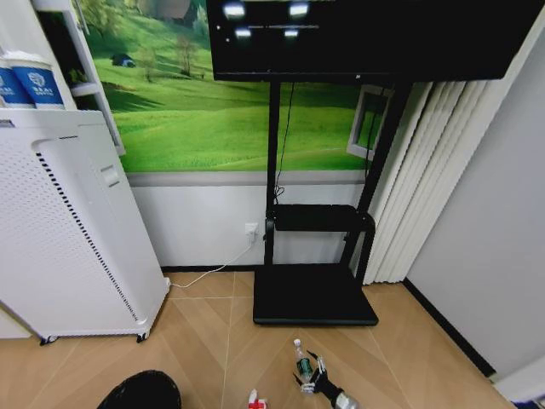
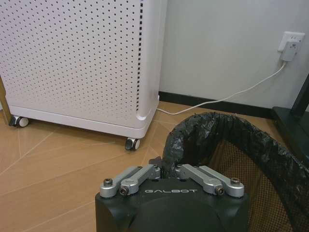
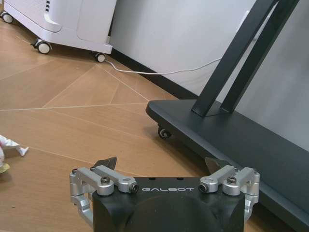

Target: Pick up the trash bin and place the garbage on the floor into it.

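Currently, at your far left stands the tall white perforated cabinet-like appliance (image 1: 72,230) on small castors, with a white power cable (image 2: 227,99) running along the wall to a socket. Beside it, the left gripper (image 2: 166,169) has its jaws closed together on the rim of the small round black mesh trash bin (image 2: 231,159), which is lined with a crinkled black plastic bag; in the head view the bin (image 1: 140,390) sits low at the frame's lower edge.

Moving right, a crumpled red-and-white wrapper (image 1: 255,400) lies on the wooden floor (image 1: 204,332), and just beside it a small clear plastic bottle with a green label (image 1: 302,362). The right gripper (image 1: 313,377) is at that bottle with its jaws spread wide apart and nothing between them. Behind it stands the flat black TV-stand base (image 1: 315,294).

Risks to note: the left grip takes only rim and liner, so the bin may tilt or slip if the bag shifts. The light bottle may roll away if one jaw touches it first.

Count: one bin, one bottle, one wrapper in the head view; a white crumpled scrap (image 3: 12,145) in the right wrist view is probably that same wrapper.
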{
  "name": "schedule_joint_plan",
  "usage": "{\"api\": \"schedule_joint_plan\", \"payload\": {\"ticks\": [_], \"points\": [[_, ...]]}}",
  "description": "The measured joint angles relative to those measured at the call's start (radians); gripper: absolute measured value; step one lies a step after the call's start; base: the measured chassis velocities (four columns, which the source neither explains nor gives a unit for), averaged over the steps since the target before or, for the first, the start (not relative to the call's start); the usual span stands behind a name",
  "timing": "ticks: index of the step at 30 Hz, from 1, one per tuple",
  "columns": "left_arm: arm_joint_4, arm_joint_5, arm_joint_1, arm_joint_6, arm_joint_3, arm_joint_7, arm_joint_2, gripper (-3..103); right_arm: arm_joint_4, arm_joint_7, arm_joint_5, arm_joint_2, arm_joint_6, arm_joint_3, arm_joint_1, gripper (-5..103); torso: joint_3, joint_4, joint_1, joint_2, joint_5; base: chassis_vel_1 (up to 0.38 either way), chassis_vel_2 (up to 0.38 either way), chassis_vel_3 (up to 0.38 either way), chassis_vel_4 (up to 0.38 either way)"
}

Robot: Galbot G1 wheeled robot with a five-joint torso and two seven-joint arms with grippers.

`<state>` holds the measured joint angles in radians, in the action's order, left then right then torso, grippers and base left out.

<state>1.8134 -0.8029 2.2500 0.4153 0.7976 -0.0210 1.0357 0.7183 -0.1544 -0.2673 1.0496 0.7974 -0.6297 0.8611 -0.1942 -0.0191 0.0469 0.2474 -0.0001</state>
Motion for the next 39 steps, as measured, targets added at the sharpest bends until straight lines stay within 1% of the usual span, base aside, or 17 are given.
{"api": "schedule_joint_plan", "payload": {"ticks": [7,10,11,14,17,22,25,29,35,36,37,39], "points": [[0.004,0.004,0.002,0.003,-0.002,-0.004,0.010,6,-0.037,0.013,-0.023,0.016,0.000,-0.009,-0.008,100,0.000,-0.0003,0.000,0.000,0.0000,0.000,0.000,0.000,0.000],[-0.001,0.006,0.003,0.009,-0.001,-0.007,0.014,6,-0.029,0.015,-0.073,0.012,-0.010,-0.021,0.003,100,0.000,-0.0003,0.000,0.000,0.0000,0.000,0.000,0.000,0.000],[-0.001,0.006,0.003,0.009,-0.001,-0.007,0.014,6,-0.029,0.015,-0.073,0.012,-0.010,-0.021,0.003,100,0.000,-0.0003,0.000,0.000,0.0000,0.000,0.000,0.000,0.000],[-0.002,0.010,0.003,0.011,-0.004,-0.009,0.021,6,-0.027,0.013,-0.119,0.023,-0.028,-0.026,0.013,100,0.000,-0.0003,0.000,0.000,0.0002,0.000,0.000,0.000,0.000],[-0.001,0.012,0.003,0.012,-0.007,-0.011,0.023,6,-0.031,0.012,-0.127,0.034,-0.032,-0.026,0.015,100,0.000,-0.0002,0.000,0.000,0.0000,0.000,0.000,0.000,0.000],[-0.008,0.014,-0.003,0.014,-0.012,-0.013,0.025,6,-0.038,0.009,-0.169,0.056,-0.051,-0.043,0.013,100,0.000,-0.0003,0.000,0.000,0.0001,0.000,0.000,0.000,0.000],[-0.012,0.015,-0.005,0.016,-0.020,-0.015,0.030,6,-0.045,0.008,-0.226,0.076,-0.073,-0.069,-0.002,100,0.000,0.0000,0.000,0.000,0.0002,0.000,0.000,0.000,0.000],[-0.012,0.014,-0.003,0.017,-0.020,-0.016,0.031,6,-0.045,0.003,-0.262,0.080,-0.091,-0.098,-0.013,100,0.000,-0.0001,0.000,0.000,0.0000,0.000,0.000,0.000,0.000],[-0.012,0.012,-0.004,0.017,-0.019,-0.017,0.032,6,-0.082,0.001,-0.283,0.102,-0.099,-0.114,-0.029,100,0.000,-0.0003,0.000,0.000,0.0000,0.000,0.000,0.000,0.000],[-0.012,0.013,-0.004,0.018,-0.020,-0.018,0.033,6,-0.090,0.001,-0.288,0.107,-0.100,-0.115,-0.033,103,0.000,-0.0003,0.000,0.000,0.0001,0.000,0.000,0.000,0.000],[-0.012,0.014,-0.005,0.018,-0.023,-0.019,0.035,6,-0.105,0.004,-0.294,0.115,-0.100,-0.117,-0.039,101,0.000,-0.0002,0.000,0.000,0.0002,0.000,0.000,0.000,0.000],[-0.013,0.015,-0.005,0.018,-0.025,-0.020,0.038,6,-0.113,0.006,-0.297,0.118,-0.100,-0.117,-0.042,101,0.000,-0.0002,0.000,0.000,0.0000,0.000,0.000,0.000,0.000]]}}
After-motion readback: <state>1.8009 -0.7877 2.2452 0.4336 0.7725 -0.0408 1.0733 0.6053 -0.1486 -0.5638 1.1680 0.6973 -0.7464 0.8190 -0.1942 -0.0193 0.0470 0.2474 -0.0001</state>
